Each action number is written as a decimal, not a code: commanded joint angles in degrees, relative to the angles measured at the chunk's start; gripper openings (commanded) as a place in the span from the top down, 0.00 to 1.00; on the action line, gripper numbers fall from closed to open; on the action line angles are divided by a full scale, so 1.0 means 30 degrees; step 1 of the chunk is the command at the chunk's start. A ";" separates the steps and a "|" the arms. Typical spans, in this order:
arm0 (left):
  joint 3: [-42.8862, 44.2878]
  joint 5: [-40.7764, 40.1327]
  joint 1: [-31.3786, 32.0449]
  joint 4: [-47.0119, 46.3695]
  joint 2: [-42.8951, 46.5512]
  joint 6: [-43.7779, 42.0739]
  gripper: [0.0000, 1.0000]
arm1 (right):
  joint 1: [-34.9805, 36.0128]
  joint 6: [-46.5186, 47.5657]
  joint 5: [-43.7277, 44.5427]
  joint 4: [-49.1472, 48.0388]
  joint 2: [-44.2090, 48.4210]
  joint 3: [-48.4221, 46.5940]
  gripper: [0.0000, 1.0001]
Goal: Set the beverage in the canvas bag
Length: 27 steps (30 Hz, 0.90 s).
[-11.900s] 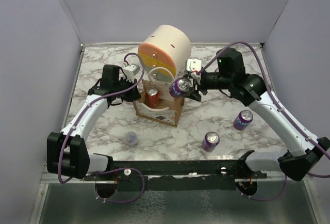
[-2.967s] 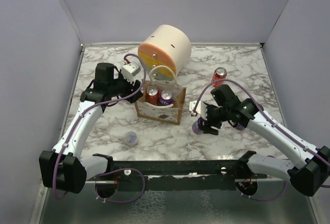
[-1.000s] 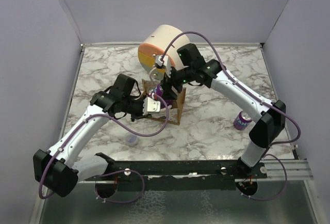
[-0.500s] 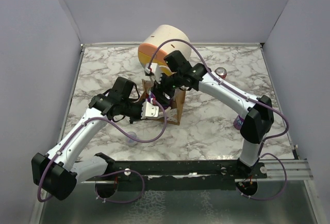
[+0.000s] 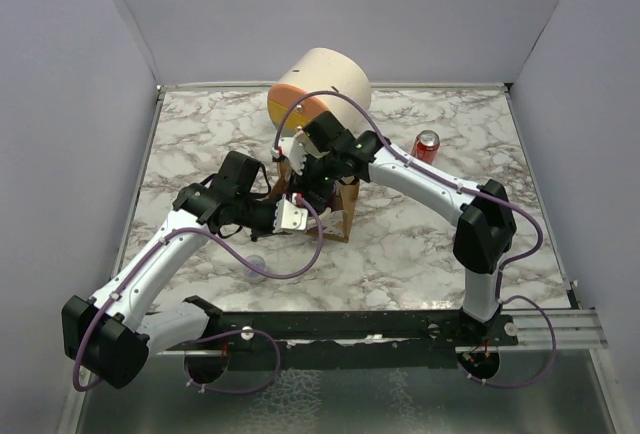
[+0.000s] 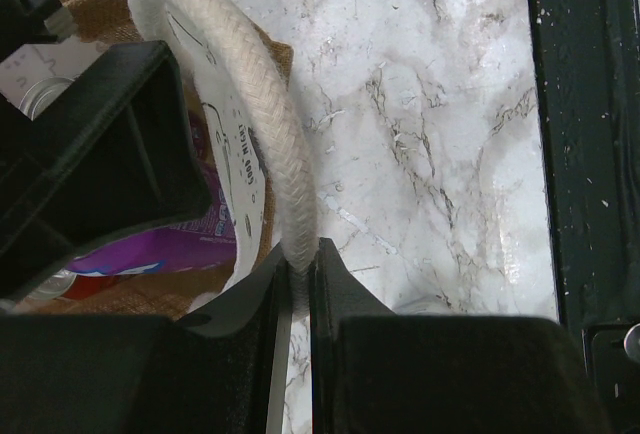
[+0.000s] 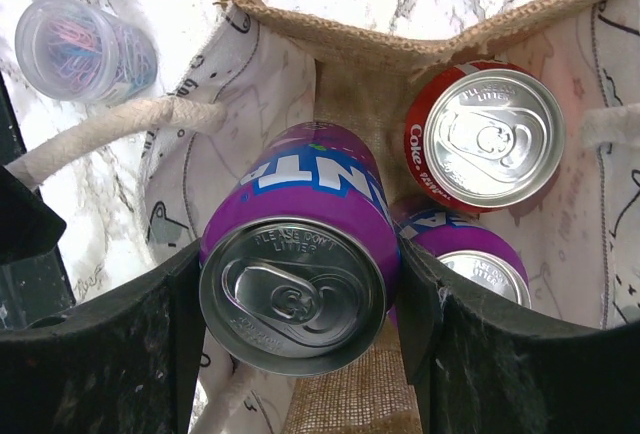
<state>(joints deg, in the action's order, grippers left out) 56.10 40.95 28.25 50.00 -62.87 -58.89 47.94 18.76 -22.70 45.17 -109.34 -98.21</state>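
Note:
The tan canvas bag (image 5: 340, 212) stands mid-table; its burlap wall (image 7: 380, 64) and white lining show in the right wrist view. My right gripper (image 7: 298, 299) is shut on a purple soda can (image 7: 300, 254) and holds it in the bag's mouth, above a red can (image 7: 480, 139) and another purple can (image 7: 470, 254) inside. My left gripper (image 6: 295, 279) is shut on the bag's white rope handle (image 6: 240, 124), holding it to the side. In the top view the right gripper (image 5: 318, 176) is over the bag and the left gripper (image 5: 290, 216) is at its near-left side.
A large cream cylinder with an orange and yellow front (image 5: 325, 89) stands right behind the bag. A red can (image 5: 427, 145) stands at the back right. A small clear cup of coloured clips (image 5: 254, 266) sits near the front left, also in the right wrist view (image 7: 85, 49).
Over the last second my right gripper has lowered the purple can from above the bag into its mouth. The left gripper still holds the handle.

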 commanded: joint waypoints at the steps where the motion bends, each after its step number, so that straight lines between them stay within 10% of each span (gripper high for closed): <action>1: -0.0072 0.1034 0.0046 0.0561 0.0296 -0.0335 1.00 | 0.0656 0.0385 0.0632 -0.1268 0.0126 -0.0246 0.84; 27: 0.0344 0.1350 -0.0130 0.0756 0.0345 -0.0401 1.00 | 0.1538 0.0888 0.2877 -0.1962 -0.1880 -0.0311 0.82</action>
<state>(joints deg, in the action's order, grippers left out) 56.12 42.22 28.10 50.70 -62.67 -58.94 51.77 20.45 -15.33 42.65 -114.48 -98.13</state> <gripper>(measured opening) 0.118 0.653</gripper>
